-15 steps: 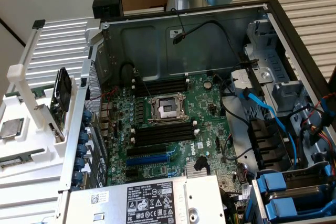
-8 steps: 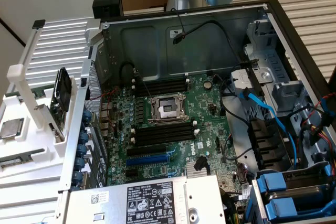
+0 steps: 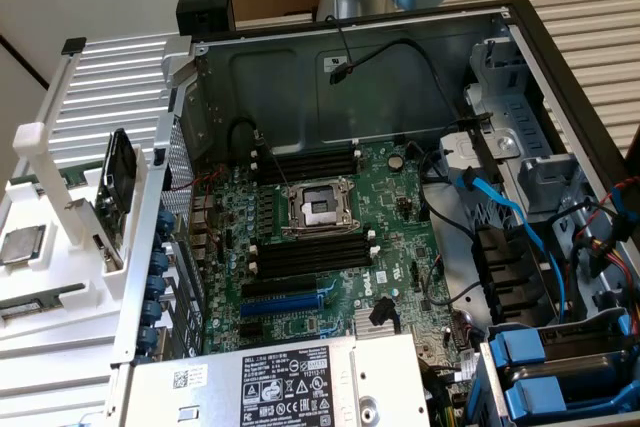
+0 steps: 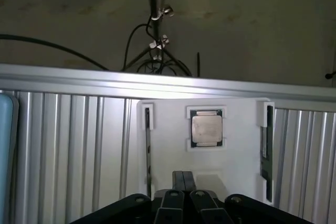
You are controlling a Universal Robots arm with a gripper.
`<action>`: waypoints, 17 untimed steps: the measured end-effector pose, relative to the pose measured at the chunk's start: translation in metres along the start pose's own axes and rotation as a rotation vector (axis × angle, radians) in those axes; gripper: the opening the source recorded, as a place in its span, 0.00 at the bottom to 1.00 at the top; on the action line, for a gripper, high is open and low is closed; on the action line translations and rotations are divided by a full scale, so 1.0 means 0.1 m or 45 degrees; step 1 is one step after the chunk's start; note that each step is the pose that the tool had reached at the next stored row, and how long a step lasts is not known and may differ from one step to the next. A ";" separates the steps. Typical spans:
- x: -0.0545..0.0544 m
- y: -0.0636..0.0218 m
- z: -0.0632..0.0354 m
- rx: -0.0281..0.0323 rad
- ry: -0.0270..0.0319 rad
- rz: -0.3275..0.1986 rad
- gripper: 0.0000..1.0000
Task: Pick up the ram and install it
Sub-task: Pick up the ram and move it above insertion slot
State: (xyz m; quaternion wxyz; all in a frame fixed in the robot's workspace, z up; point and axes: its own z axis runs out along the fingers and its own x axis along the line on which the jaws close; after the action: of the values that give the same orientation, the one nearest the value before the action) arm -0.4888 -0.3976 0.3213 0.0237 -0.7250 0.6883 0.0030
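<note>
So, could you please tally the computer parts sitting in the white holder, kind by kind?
Ram sticks: 2
Processor chip: 1
Black drive: 1
Total: 4, all in the white holder.

Your exterior view has soft, even light, with the case wall (image 3: 300,77) slightly shaded. In your wrist view the white tray (image 4: 236,150) glares against a dim background, the end effector (image 4: 183,179) casting a faint shadow on it
</note>
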 end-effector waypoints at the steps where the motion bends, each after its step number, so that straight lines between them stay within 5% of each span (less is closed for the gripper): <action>1: 0.02 -0.003 0.013 -0.0013 -0.0014 0.000 0.11; 4: 0.08 -0.014 0.044 -0.0124 -0.0047 0.001 0.11; 9: 0.11 -0.079 0.071 -0.0695 -0.0085 0.003 0.11; 11: 0.11 -0.125 0.086 -0.0869 -0.0097 0.004 0.11; 17: 0.13 -0.159 0.189 -0.0903 -0.0118 0.004 0.11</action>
State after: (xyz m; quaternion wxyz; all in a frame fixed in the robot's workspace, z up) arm -0.4717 -0.4086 0.3024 0.0011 -0.7243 0.6888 0.0308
